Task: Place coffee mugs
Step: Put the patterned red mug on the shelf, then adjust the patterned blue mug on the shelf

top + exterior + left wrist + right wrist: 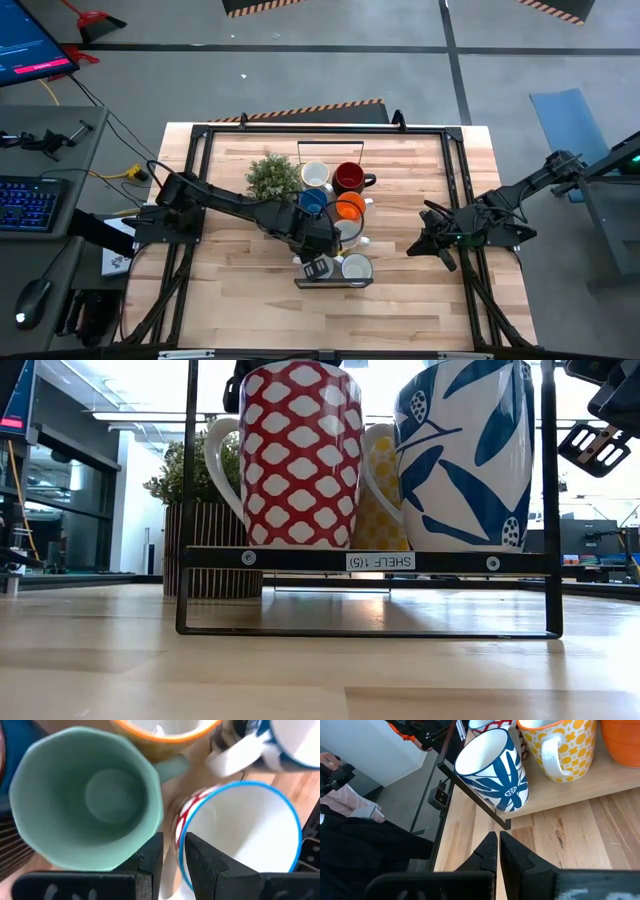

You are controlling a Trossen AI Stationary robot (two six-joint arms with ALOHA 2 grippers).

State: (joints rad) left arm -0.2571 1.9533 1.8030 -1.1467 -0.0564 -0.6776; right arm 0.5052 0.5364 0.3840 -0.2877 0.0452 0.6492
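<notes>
Mugs crowd a black shelf on the counter. The left claw, narrowly parted, straddles the rim of the red-and-white mug, beside the teal mug. The right claw, closed and empty, waits off to the shelf's right.

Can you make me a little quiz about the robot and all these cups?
1. True or false: the potted plant stands on the table beside the mug rack.
2. What sits right by the left gripper? A: teal mug. B: purple bowl. C: black bottle.
3. Fill the gap: the right gripper, waiting at the table's right side, has its fingers ___.
Key: 1 true; 2 A; 3 shut.
</notes>
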